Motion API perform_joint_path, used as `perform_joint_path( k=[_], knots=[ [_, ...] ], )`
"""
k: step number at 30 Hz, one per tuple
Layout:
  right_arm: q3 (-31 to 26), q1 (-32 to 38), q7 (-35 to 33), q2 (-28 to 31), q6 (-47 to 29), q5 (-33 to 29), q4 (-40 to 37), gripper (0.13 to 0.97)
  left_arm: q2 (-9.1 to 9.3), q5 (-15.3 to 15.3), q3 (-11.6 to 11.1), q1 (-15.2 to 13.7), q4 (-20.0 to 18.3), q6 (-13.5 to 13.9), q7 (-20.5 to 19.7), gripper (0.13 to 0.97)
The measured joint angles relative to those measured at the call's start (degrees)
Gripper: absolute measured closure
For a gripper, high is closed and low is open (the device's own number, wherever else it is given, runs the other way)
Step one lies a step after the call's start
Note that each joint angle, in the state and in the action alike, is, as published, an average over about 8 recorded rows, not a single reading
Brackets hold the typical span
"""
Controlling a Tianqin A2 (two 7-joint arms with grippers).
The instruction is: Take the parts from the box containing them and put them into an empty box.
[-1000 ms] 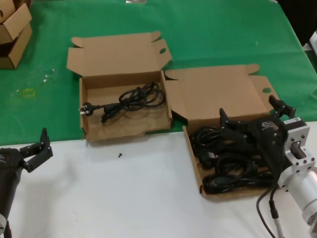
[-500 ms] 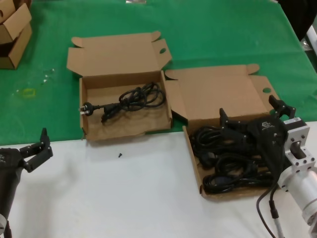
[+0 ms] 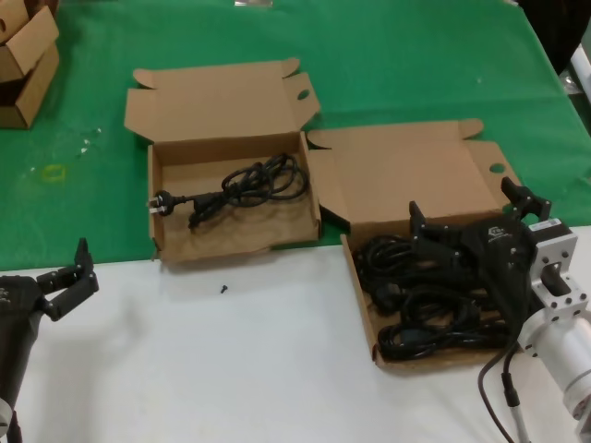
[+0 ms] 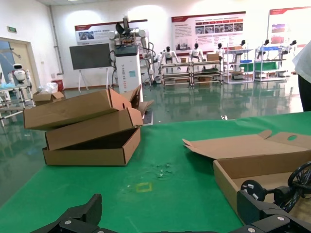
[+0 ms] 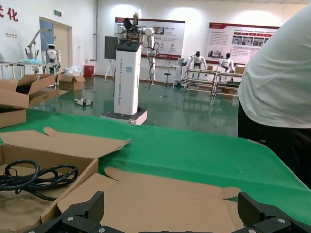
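Green mat (image 3: 416,65) covered the far half of the table, white surface (image 3: 231,360) the near half. Two open mailer boxes sat side by side: right box (image 3: 369,314) packed with coiled black cords (image 3: 416,314), left box (image 3: 159,231) holding one cord (image 3: 242,185), plug toward its left wall. Right gripper (image 3: 466,226) hovered over the full box, fingers spread wide, gripping nothing. Left gripper (image 3: 69,277) parked at the near left edge, also open and empty. Stacked cartons (image 3: 23,60) at far left; small black speck (image 3: 223,289) on the white.
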Motion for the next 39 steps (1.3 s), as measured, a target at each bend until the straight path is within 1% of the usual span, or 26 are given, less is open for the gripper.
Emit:
perform_joint_path(
  k=[39],
  knots=[
    [0.00, 0.00, 0.00, 0.00, 0.00, 0.00, 0.00, 0.129, 0.00, 0.00, 0.00, 0.00, 0.00, 0.00, 0.00, 0.132]
  ],
)
